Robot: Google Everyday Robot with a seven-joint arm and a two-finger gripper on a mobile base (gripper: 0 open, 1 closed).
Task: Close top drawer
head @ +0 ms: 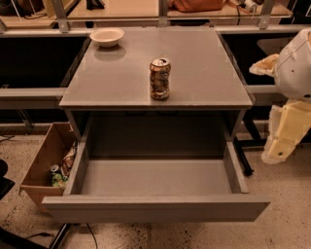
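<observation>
Camera view: the arm (296, 68) comes in at the right edge, right of the top drawer (155, 208) and clear of it. A white rounded joint sits high, about level with the bench (204, 73) over the drawer. A cream padded link hangs from the joint, slanting down and left. The claw (273, 154) is high up by the joint, just right of the bench top's right edge but not touching it. Claw state: fully open.

The top drawer is pulled far out toward the camera, bottom centre, nearest thing in frame.
- Front: flat matte grey, no handle. It is seen from above as a wide strip overhanging the box on both sides.
- Box: shallow, grey, with the floor and both side walls in plain view.
- The rear runs into the dark opening under the bench.

Left of the drawer, an open cardboard box (43, 160) sits on the floor with a can and some wrappers inside.

Behind and above the drawer, the bench top is flat grey. A drink can (160, 78) stands upright on it near the front edge, roughly centred over the drawer. A pale bowl (107, 36) sits at the bench's far left corner, well apart from the drink can.

Beyond the drawer's cabinet, a wood-topped surface (126, 9) with metal posts runs across the top of frame.
</observation>
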